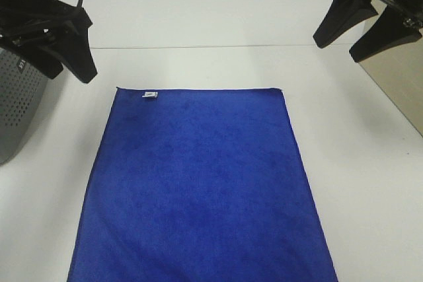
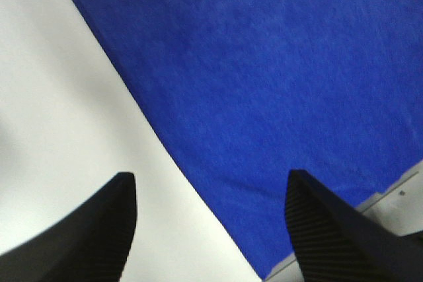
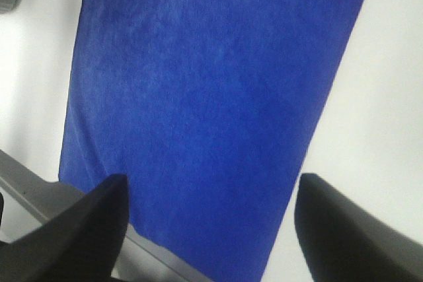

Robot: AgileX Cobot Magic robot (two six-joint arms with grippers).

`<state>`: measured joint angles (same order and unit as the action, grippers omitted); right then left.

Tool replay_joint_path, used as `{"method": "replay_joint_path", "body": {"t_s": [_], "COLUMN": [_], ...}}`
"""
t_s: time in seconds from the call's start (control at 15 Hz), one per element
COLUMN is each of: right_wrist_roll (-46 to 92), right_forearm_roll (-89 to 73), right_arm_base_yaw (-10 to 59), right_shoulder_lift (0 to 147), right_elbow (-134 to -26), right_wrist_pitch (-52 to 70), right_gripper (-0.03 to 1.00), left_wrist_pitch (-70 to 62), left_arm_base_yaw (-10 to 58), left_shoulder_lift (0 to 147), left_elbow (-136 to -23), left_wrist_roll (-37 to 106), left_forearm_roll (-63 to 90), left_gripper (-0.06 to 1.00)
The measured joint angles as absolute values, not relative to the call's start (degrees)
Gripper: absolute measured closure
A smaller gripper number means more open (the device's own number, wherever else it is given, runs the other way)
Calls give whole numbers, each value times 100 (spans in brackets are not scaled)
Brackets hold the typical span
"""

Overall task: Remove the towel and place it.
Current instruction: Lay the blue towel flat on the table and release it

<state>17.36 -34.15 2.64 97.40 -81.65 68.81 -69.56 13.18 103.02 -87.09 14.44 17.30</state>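
Your towel (image 1: 198, 189) lies spread flat and smooth, below and between the two grippers and touching neither. Its far edge lies well clear of their fingertips, and its white tag (image 1: 151, 94) sits at the corner nearer the left gripper (image 1: 69, 72). That gripper hangs above the table with its jaws standing well apart and nothing between them. The right gripper (image 1: 338, 49) hovers the same way out beyond the towel's right side, also wide and empty. From this layout you can take the towel as out of the basket (image 1: 16, 104) and laid down, so the placing looks finished or nearly so. The next move seems to call only for keeping both arms lifted clear, so that no fingertip drags the plush cloth. If you want it squarer, neither far corner sits directly under a gripper. The table (image 1: 357, 183) is plain white and bare around the cloth. The grey perforated basket stands outboard of the left gripper. A tan panel (image 1: 400, 84) sits below the right gripper on its outer side, and you cannot tell what it is. The wrist views show a grey strip at the towel's near end, possibly the table's edge.
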Motion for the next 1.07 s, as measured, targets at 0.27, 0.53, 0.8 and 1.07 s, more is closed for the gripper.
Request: {"method": "replay_joint_path", "body": {"t_s": [0.27,0.53,0.8,1.07], "right_wrist_roll": [1730,1730,1730,1753], "right_forearm_roll": [-3289,-3226,-3243,-3317], "right_arm_base_yaw": [264,195,6,6], "right_shoulder_lift": [10600,11797,12674,13230], "right_elbow": [-9047,-10244,-11236,-11402], "right_wrist_pitch": [6910,6961,6961,6967], "right_gripper": [27,27,27,27], "left_wrist_pitch": [-6950,-6961,-6967,-6973], "left_arm_base_yaw": [791,619,619,556], "left_shoulder_lift": [11322,12273,13178,13957], "left_elbow": [-9757,-10371,-11196,-12015], "left_wrist_roll": [1444,1444,1438,1375], "left_forearm_roll": [2023,2384,2573,2561], "left_gripper": [33,33,33,33]}}
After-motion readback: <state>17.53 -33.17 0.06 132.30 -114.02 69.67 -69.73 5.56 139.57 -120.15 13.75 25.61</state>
